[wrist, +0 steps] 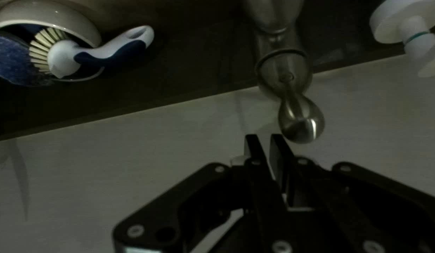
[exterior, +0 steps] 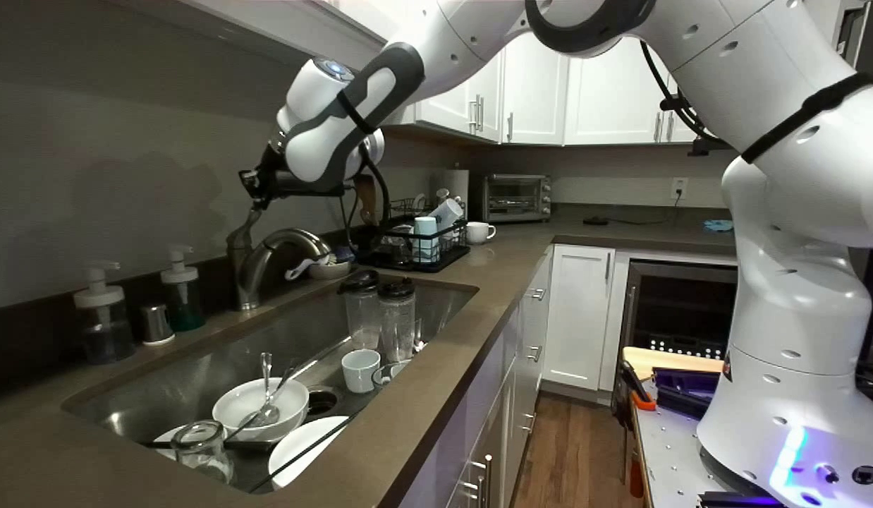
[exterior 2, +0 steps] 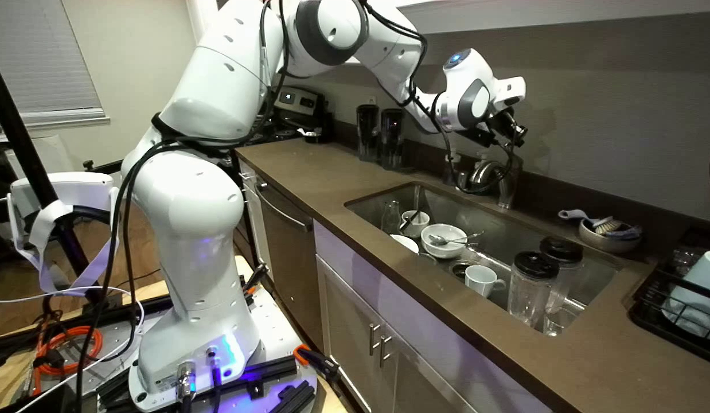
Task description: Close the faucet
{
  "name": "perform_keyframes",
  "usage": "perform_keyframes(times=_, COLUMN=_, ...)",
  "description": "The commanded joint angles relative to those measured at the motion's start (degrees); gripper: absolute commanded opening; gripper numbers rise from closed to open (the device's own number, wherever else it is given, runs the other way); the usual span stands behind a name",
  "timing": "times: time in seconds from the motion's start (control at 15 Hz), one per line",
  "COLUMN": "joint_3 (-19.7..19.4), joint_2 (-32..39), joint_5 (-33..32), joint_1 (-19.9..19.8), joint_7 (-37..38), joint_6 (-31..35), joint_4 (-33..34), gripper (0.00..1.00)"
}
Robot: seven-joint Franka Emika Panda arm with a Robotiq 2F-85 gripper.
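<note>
Wrist view | your blk two-fingered gripper [wrist: 264, 140]: narrow gap, nothing held | silver-grey metal gooseneck faucet [wrist: 286, 68] at 12-1 o'clock, its shiny rounded lever tip [wrist: 302, 123] at 2 | risk: pushing off-ctr, you'd prob. slip off

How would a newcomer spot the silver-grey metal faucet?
Find the grey metal sink in the brown counter. On its wall side, between a white-topped green bottle and a beige bowl, stands the silver-grey metal faucet. Only it has a thick, arching spout.
</note>
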Motion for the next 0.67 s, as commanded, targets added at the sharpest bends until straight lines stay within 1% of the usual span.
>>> perform_keyframes(times=0.0, joint_3=-6.0, joint_2=-2.0, joint_5=-1.2, joint_1=4.7, joint_7=3.9, joint_6=1.5, joint_4=-4.2, gripper=0.43)
perform_keyframes(times=0.53, joint_3=-17.6, joint_2=-1.1, joint_5=-1.0, joint_1=13.2, joint_7=8.2, joint_6=1.5, joint_4=-6.3, gripper=0.95)
perform_keyframes(times=0.6, joint_3=-18.6, joint_2=-1.3, joint_5=-1.0, joint_1=14.0, joint_7=8.3, joint_6=1.3, joint_4=-6.8, gripper=0.98)
